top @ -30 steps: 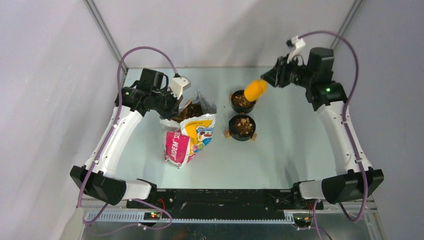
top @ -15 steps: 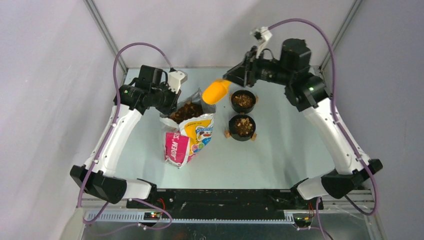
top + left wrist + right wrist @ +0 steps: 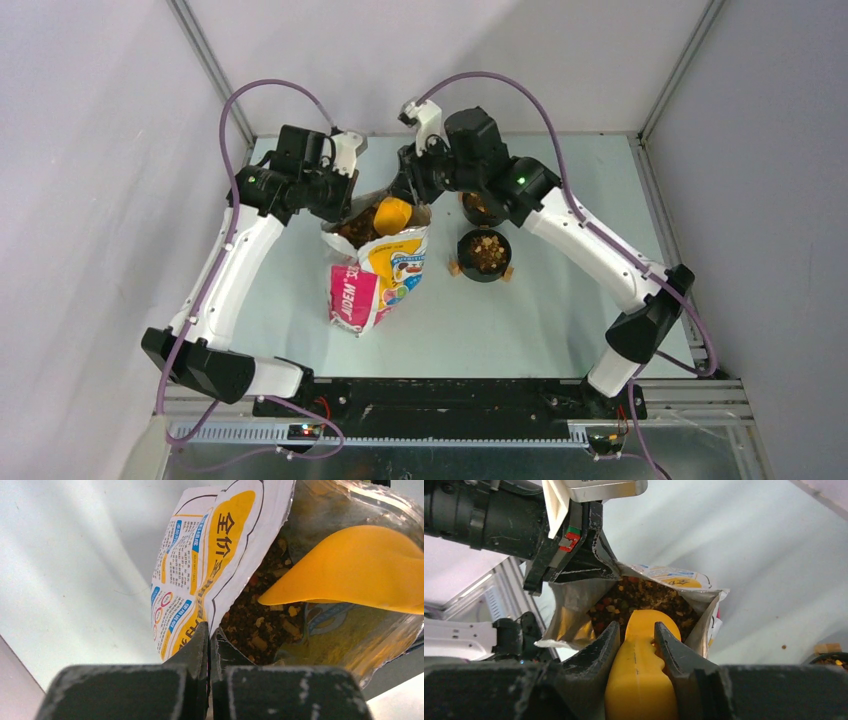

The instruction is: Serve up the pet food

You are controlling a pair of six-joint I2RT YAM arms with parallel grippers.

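**Top view.** The left arm ran forward along the left side of the table (image 3: 560,320) and bent inward. The left gripper (image 3: 343,205) sat at the back-left rim of the upright bag (image 3: 383,275). The right arm folded far across to the left, its forearm passing over the far bowl (image 3: 478,208). The right gripper (image 3: 405,192) pointed down into the bag's open mouth. The near bowl (image 3: 485,252) stood just in front of the far one, and kibble (image 3: 358,228) showed in both bowls and in the bag.

**Left wrist view.** The jaws were closed to a thin slit, pinching the bag's printed rim. The scoop (image 3: 360,565) lay tilted inside the bag, its tip touching the kibble. The top view showed only a patch of yellow there.

**Right wrist view.** The fingers clamped the scoop's handle from both sides. This view also showed the opposite gripper holding the foil rim open.
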